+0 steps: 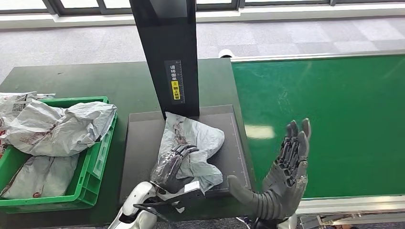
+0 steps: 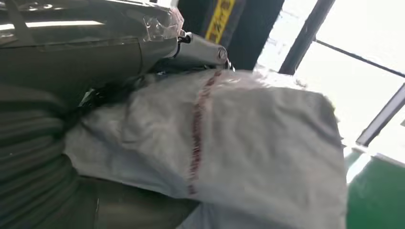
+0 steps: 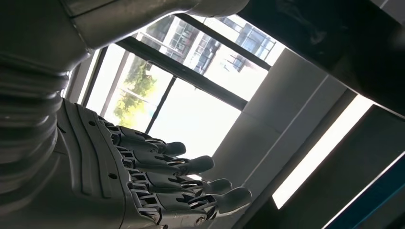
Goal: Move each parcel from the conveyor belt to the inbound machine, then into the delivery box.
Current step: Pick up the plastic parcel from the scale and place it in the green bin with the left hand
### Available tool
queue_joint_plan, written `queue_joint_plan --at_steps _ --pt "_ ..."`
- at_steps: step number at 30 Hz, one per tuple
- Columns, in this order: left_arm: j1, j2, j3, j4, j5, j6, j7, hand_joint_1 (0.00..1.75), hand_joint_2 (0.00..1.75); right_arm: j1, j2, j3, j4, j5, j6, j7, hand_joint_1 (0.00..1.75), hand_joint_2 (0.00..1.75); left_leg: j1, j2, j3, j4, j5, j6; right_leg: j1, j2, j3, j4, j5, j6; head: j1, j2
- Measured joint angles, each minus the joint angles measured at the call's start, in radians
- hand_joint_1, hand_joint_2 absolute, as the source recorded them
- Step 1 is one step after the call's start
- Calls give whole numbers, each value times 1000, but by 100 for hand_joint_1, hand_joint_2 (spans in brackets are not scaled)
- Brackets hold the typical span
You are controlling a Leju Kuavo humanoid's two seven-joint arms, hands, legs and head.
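Left hand [image 1: 174,162] grips the parcel [image 1: 196,143] on the machine [image 1: 143,143], right hand [image 1: 286,171] spread empty; slack plastic could slip free short of the box [image 1: 93,164].

Silver arms end in a dark grey left hand [image 1: 173,164] under clear plastic wrap and a right hand [image 1: 282,176] with ribbed grey cover, thick grey thumb, darker segmented fingers [image 3: 191,167]
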Motion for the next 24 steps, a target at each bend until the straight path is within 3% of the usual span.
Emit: queue_joint_plan --at_steps 3,7,12,17,24 --pt "118 22 28 -195 54 126 -35 175 175 20 9 -2 -34 -3 0 -18 0 175 0 0 -2 0 0 0 0 0 -2 0 0 0 0 0" --pt "218 30 85 -342 162 249 -124 175 175 22 10 -18 -36 -26 0 -26 0 175 0 0 -2 0 0 0 0 0 -2 0 -1 0 0 0" --pt "294 32 142 -444 254 300 -177 175 175 34 10 -33 -37 -58 0 -47 0 175 0 0 -2 0 0 0 0 0 -2 0 -1 0 0 0" --pt "370 8 276 -564 396 331 -318 175 175 83 10 -61 -51 -94 0 -56 0 175 0 0 -2 0 0 0 0 0 -2 0 -1 0 0 0" --pt "413 -36 435 -773 379 332 -344 175 175 113 9 -89 -65 -130 0 -56 0 175 0 0 -2 0 0 0 0 0 -1 0 -1 0 0 0"
